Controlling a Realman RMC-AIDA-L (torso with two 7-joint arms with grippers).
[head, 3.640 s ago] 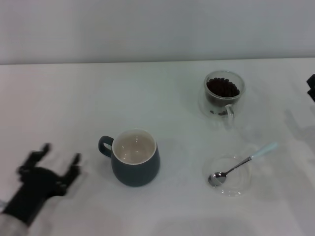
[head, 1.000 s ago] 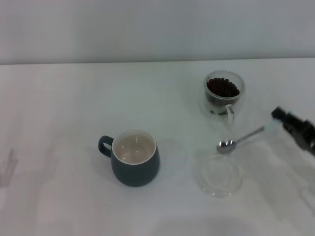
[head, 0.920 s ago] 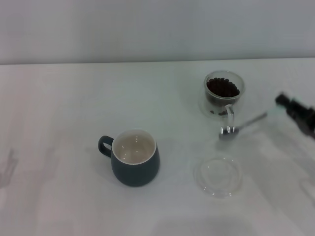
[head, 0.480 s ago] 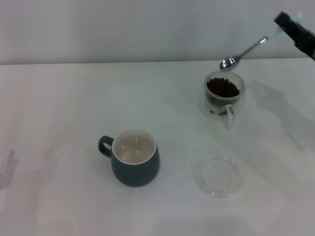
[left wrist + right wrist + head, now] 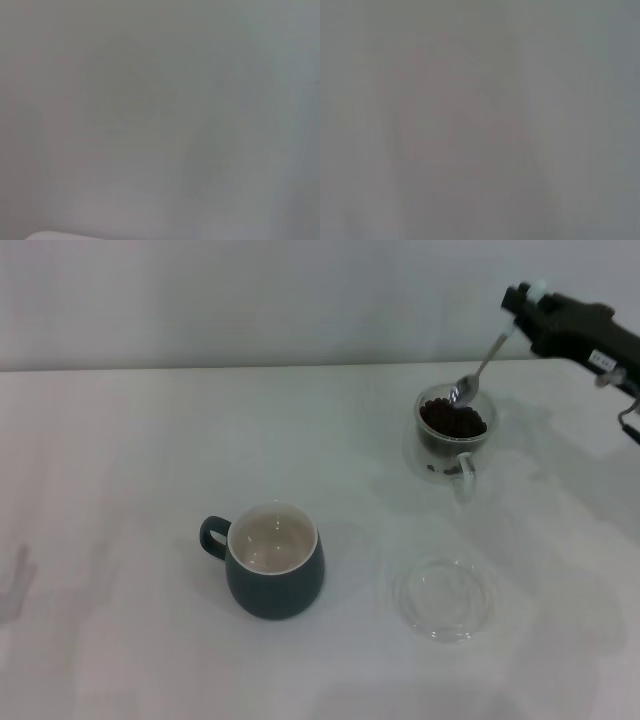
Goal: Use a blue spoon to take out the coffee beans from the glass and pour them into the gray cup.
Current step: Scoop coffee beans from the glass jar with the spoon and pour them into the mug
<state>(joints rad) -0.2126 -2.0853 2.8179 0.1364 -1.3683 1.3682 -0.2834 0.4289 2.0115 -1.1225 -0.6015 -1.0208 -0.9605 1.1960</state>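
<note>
Above the glass (image 5: pixel 455 430), right hand (image 5: pixel 524 302) gripping the blue spoon (image 5: pixel 480 370).

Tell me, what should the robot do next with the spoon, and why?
Probably dip the blue spoon a little deeper into the glass and scoop. The right gripper holds the spoon tilted down, its bowl just at the rim above the coffee beans, and it looks empty. The gray cup has no beans in it yet.
</note>
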